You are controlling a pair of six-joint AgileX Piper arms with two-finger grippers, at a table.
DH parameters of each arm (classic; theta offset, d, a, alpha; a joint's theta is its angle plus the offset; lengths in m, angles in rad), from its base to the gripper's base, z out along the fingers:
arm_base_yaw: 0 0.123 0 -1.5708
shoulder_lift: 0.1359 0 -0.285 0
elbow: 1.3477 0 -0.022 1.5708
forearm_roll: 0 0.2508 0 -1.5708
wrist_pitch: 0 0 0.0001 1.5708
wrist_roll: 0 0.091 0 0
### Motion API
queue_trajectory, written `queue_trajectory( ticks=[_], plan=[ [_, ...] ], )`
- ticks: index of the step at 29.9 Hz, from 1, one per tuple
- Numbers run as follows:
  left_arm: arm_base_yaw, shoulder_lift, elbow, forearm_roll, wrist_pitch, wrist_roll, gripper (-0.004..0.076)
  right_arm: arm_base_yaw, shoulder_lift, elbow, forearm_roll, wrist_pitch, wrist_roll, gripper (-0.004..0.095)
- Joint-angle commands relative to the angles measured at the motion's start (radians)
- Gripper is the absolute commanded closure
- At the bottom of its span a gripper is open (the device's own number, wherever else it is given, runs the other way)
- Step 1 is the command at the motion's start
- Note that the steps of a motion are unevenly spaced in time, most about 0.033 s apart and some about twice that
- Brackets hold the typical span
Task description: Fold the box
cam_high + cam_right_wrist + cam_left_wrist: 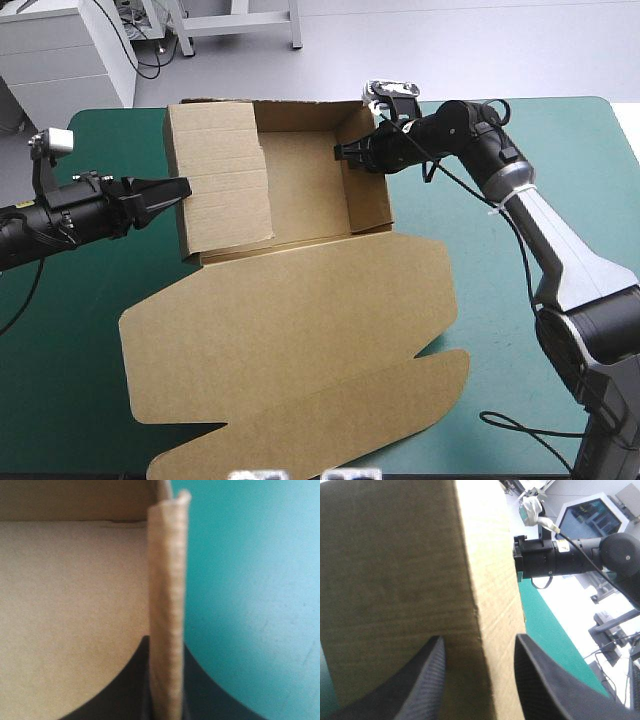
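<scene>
Two walls of the brown box [300,330] engaged at once. With the left gripper [180,189], straddles a corner of the folded-over left wall: black fingers [432,680] spread apart, both outside the box, the board's edge between them. With the right gripper [342,153], clamps the opposite wall: fingers all but together, the sheet pinched upright between them, tray floor to one side of them and teal-green tabletop [250,580] to the other. Sits as an open tray between both sets of fingers, lid flat on the tabletop nearer the robot.
</scene>
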Motion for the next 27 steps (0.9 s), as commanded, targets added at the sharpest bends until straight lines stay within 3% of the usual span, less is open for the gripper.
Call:
queue_trajectory(
  ticks=[1,6,15,27],
  plan=[
    [-0.005,-0.021,-0.027,0.018,0.058,-0.011,0.0404,0.027,-0.051,-0.027,0.045,-0.088,0.015,0.0923],
    [-0.005,-0.021,-0.027,0.079,0.058,-0.036,0.0404,0.076,-0.051,-0.027,0.033,-0.138,0.012,0.0923],
    [-0.005,-0.021,-0.027,0.317,0.053,-0.165,0.0405,0.181,-0.047,-0.028,-0.095,-0.180,0.043,0.0907],
    [-0.005,-0.019,-0.027,0.692,-0.073,-0.298,0.0491,0.330,-0.043,-0.036,-0.277,-0.227,0.146,0.0905]
  ],
)
